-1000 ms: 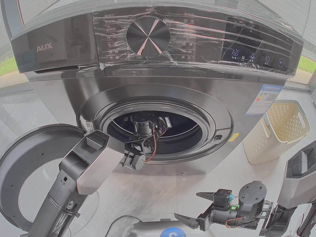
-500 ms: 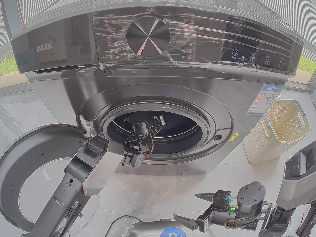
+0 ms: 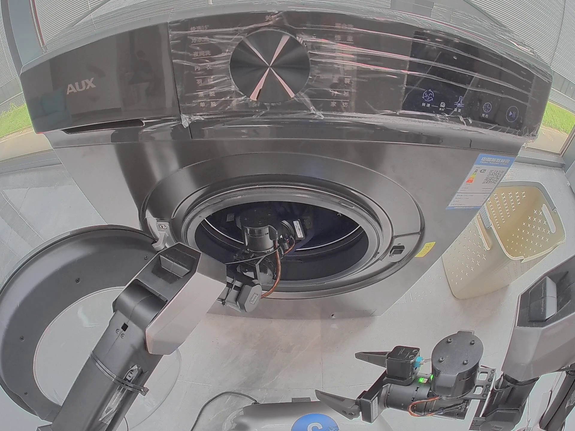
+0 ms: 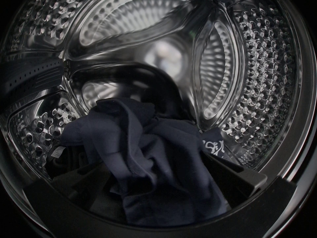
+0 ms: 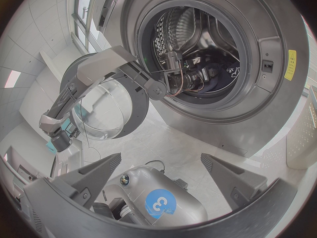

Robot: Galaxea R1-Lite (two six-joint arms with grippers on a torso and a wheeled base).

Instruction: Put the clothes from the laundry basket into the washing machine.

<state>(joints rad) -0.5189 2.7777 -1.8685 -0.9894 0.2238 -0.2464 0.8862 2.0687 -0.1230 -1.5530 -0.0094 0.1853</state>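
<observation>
The left pincer (image 4: 155,172) is inside the drum (image 4: 264,66) of the washing machine (image 3: 287,151), fingers (image 4: 237,182) spread apart. The dark navy garment (image 4: 148,149) is heaped between and just beyond them on the drum's bottom, close behind its front lip; I judge the way out is straight back through the round opening that rings the wrist. The right pincer (image 3: 341,375), also spread and holding nothing, hangs low before the machine, nearer the cream laundry basket (image 3: 521,234) standing at the machine's right, while the open door (image 3: 54,282) flanks the left arm.

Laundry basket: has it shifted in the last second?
No. The laundry basket keeps its spot beside the washing machine's lower right front corner.
</observation>
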